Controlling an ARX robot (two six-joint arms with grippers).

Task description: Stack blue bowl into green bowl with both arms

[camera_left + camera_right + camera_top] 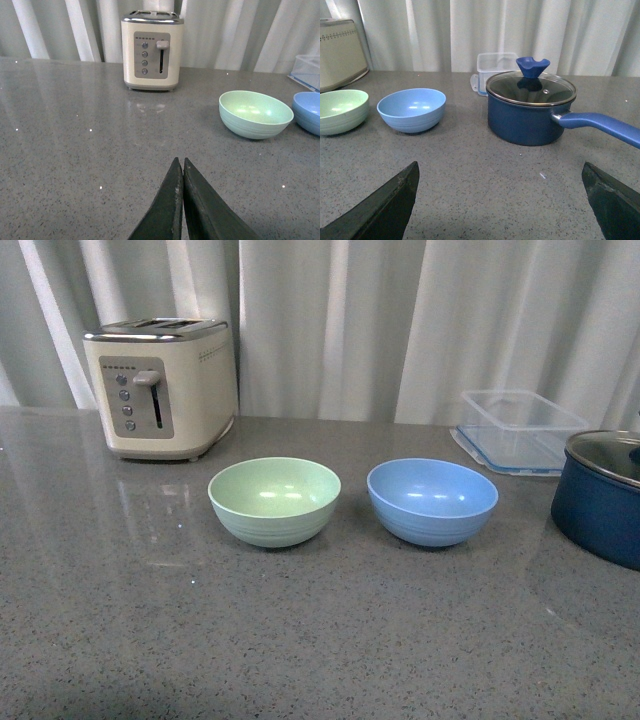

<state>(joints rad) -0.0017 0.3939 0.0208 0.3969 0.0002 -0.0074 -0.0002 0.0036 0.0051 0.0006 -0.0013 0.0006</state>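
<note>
The green bowl [274, 499] and the blue bowl [432, 500] stand upright and empty, side by side and apart, on the grey counter, green on the left. Neither arm shows in the front view. My left gripper [179, 162] is shut and empty, low over the counter, well short of the green bowl [255, 113]; the blue bowl [308, 111] shows at that view's edge. My right gripper [500, 172] is open and empty, with the blue bowl [412, 109] and the green bowl [341, 110] ahead of it to one side.
A cream toaster [161, 386] stands behind and left of the green bowl. A dark navy pot with a glass lid [604, 492] is right of the blue bowl, its handle [600, 125] pointing right. A clear plastic container [519, 429] stands behind the pot. Curtains hang behind.
</note>
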